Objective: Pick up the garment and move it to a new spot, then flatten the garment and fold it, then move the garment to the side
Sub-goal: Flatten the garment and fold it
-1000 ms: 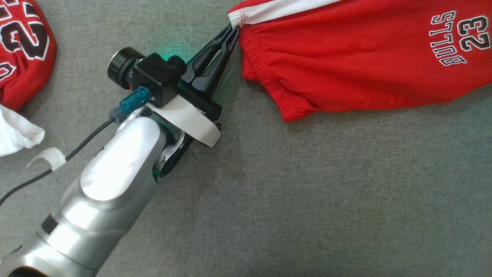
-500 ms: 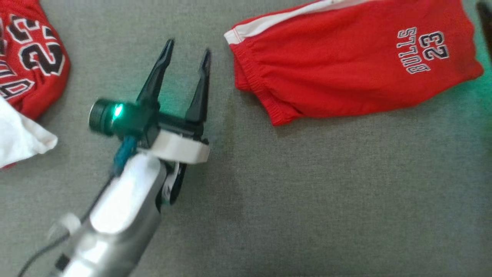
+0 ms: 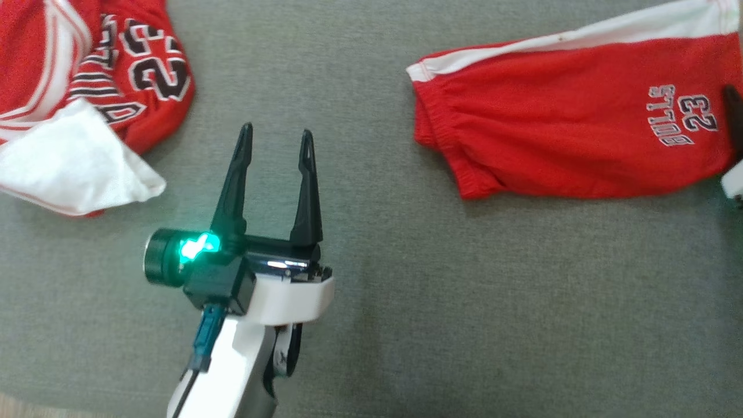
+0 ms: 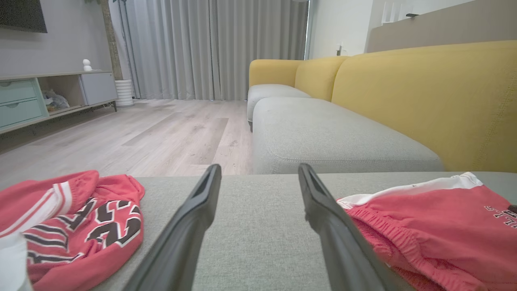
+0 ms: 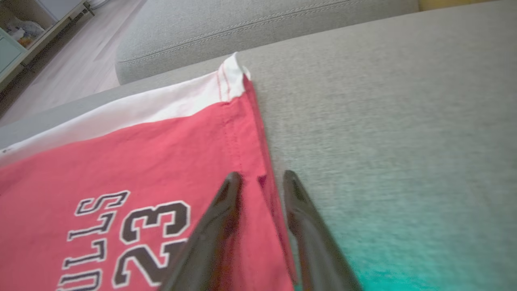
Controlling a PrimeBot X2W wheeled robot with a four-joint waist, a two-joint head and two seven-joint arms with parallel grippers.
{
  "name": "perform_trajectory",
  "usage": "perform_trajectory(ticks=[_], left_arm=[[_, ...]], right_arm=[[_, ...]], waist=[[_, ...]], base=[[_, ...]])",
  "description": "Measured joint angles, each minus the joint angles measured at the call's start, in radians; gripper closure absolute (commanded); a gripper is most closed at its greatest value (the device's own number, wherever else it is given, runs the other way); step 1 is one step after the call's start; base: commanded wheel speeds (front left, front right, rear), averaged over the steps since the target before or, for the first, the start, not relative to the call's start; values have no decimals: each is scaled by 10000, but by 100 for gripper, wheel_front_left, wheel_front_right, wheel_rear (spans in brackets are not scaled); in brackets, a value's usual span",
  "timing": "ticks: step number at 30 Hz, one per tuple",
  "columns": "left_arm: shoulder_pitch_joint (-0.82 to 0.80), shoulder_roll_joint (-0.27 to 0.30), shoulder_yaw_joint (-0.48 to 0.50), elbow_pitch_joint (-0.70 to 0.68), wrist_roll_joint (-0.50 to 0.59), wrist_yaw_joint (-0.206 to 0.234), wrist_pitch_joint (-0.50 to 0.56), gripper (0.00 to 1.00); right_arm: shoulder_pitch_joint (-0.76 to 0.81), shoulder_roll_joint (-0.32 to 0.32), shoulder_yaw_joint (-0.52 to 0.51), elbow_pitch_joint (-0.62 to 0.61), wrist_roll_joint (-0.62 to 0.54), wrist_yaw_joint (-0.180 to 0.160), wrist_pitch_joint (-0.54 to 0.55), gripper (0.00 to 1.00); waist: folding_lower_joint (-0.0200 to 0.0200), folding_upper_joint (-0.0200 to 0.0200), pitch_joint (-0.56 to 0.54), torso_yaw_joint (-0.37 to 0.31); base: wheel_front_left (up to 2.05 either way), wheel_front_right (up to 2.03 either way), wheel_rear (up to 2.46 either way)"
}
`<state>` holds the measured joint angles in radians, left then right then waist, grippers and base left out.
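Note:
The garment, red shorts with a white side stripe and "BULLS 23" print, lies flat on the grey cushion at the right. My left gripper stands open over bare cushion to the left of the waistband, holding nothing. The left wrist view has the open left gripper with the shorts to its right. At the right edge of the head view a dark finger of my right gripper rests over the leg hem. In the right wrist view the right gripper is open above the hem edge of the shorts.
A crumpled red jersey with a white cloth beside it lies at the upper left. The grey cushion stretches in front of both. A yellow backrest rises to the right and a wooden floor lies beyond the cushion's edge.
My left gripper let go of the waistband corner, opened and drew back to the left. The head camera shifted, and the right gripper's finger came into view at the right edge.

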<state>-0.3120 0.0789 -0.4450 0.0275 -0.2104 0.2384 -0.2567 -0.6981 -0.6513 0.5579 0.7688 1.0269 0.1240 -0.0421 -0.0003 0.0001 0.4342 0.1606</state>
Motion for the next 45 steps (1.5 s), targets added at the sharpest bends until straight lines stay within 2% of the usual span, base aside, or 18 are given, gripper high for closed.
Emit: perform_trajectory(ticks=[4, 8, 11, 16, 21, 25, 30, 35, 36, 37, 39, 41, 45], left_arm=[[401, -173, 221, -100, 180, -96, 0, 0], [775, -222, 495, -130, 267, -198, 0, 0], [870, -247, 635, -146, 280, -297, 0, 0], [872, -276, 821, -150, 456, -546, 0, 0], [872, -284, 901, -54, 560, -744, 0, 0], [967, -286, 913, 138, 616, -869, 0, 0], [1170, -286, 888, 245, 604, -947, 0, 0], [1238, -286, 888, 249, 581, -943, 0, 0], [1269, -286, 880, 247, 514, -941, 0, 0], [1305, -286, 869, 249, 474, -940, 0, 0], [1341, -284, 834, 267, 391, -930, 0, 0], [1344, -286, 809, 280, 336, -874, 0, 0], [1520, -288, 880, 230, 236, -784, 0, 0]], right_arm=[[-79, 257, 123, 230, 19, 0, 8, 100], [-71, 230, 182, 497, 19, 0, -130, 100], [-62, -73, 205, 692, 15, 2, -249, 100], [13, -1053, 251, 853, -401, 0, -642, 100], [46, -1185, 205, 288, -606, 0, -1187, 100], [-232, -941, 376, -961, -1323, 0, -1465, 100], [-308, -253, 594, -2343, -1962, 0, -1413, 100], [-166, 972, 980, -3302, -2485, 0, -677, 100], [-50, 1266, 1066, -3411, -2546, 0, -514, 53], [129, 1580, 1135, -3492, -2535, 0, -360, 0], [626, 2167, 1151, -3582, -2533, 0, -284, 0], [1151, 2451, 1037, -3741, -2546, 0, -435, 0], [1758, 2309, -330, -3929, -3166, 0, -1553, 0]], waist=[[2, 0, -230, 211], [3, 0, -400, 62], [3, 0, -496, -200], [2, 0, -627, -725], [3, 0, -742, -1160], [3, 0, -1048, -1317], [2, 0, -1365, -1248], [2, 0, -1547, -974], [2, 0, -1567, -917], [2, 0, -1585, -858], [3, 0, -1624, -738], [3, 0, -1702, -633], [3, 0, -2002, -570]], base=[[0, 0, 0], [0, 0, 0], [0, 0, 0], [0, 0, 0], [0, 0, 0], [0, 0, 0], [0, 0, 0], [0, 0, 0], [0, 0, 0], [0, 0, 0], [0, 0, 0], [0, 0, 0], [0, 0, 0]])
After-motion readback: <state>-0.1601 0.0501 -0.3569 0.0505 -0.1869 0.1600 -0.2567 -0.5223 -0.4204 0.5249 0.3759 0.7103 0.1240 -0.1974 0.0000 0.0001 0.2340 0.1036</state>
